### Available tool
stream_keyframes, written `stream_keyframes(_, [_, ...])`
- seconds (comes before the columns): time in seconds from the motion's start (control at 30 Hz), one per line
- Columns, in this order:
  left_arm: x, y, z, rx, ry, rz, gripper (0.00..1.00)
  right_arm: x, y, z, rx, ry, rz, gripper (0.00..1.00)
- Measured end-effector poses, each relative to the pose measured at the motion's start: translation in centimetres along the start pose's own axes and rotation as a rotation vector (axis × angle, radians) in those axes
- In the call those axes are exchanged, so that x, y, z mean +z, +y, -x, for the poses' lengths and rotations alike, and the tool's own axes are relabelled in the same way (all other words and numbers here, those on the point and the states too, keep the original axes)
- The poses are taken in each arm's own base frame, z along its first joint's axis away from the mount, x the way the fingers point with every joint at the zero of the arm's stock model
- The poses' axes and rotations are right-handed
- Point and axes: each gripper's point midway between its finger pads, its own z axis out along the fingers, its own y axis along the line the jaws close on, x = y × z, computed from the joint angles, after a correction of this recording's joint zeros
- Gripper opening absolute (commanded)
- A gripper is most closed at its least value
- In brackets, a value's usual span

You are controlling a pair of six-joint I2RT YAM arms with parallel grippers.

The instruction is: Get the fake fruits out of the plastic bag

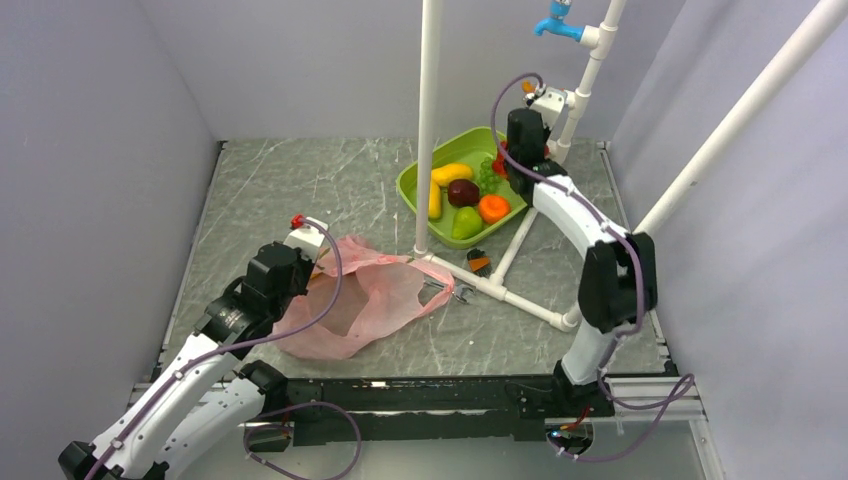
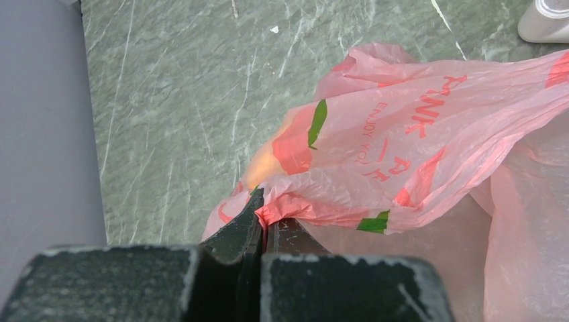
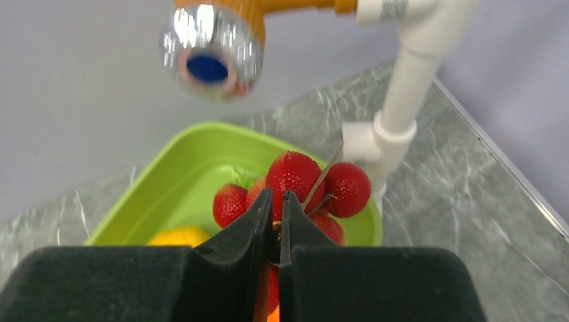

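Starting at the left pincer: it was clamped shut on a bunched fold at the edge of the thin translucent pink plastic bag. The bag lay slumped on the grey marbled counter, right in front of that arm. The film looked feather-light, floppy and slippery. We reckon a gathered fold or a loop handle is the only hold that works, since a flat patch would probably just slide out. There was an orange-ish glow through the film beside the fingertips, but we couldn't tell if it was print or a fruit inside. From above the bag looked mostly flat.

The right pincer was closed on the glossy red plastic strawberry cluster, pinched in among the berries. It held the cluster above the far side of the lime-green plastic tub. The cluster seemed light and hard but knobbly and slick, so our guess is it could swivel in that narrow grip.

The tub itself held:
- the yellow plastic bananas
- the green plastic pear
- a plump yellow mango
- a dark maroon fruit
- a round orange fruit
- a green grape bunch

We took the dark maroon fruit for a red apple.
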Motion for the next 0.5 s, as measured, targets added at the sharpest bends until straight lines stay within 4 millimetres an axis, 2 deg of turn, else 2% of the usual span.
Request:
stream_keyframes(0.1, [-0.1,0.1,0.1,-0.002,-0.004,0.001,0.00,3.2,0.6,0.8,0.035,0.012,-0.009,0.00])
stream_keyframes(0.2, [-0.2,0.1,0.2,-0.004,-0.010,0.002,0.00,4.5,1.3,0.8,0.035,0.033,-0.004,0.00])
stream_keyframes(0.27, [-0.2,0.1,0.2,-0.004,-0.011,0.002,0.00,4.7,1.7,0.4,0.028,0.051,0.002,0.16])
stream_keyframes(0.33, [-0.2,0.1,0.2,-0.004,-0.011,0.002,0.00,4.6,1.9,-0.5,0.018,0.077,0.006,0.42])
stream_keyframes(0.37, [-0.2,0.1,0.2,-0.004,-0.011,0.002,0.00,4.6,2.0,-0.8,0.018,0.085,0.009,0.51])
stream_keyframes(0.4, [-0.2,0.1,0.2,-0.004,-0.011,0.002,0.00,4.6,2.3,-1.0,0.021,0.092,0.019,0.56])
stream_keyframes(0.5, [-0.2,0.1,0.2,-0.004,-0.011,0.002,0.00,4.6,2.9,-2.0,0.001,0.132,0.049,0.64])
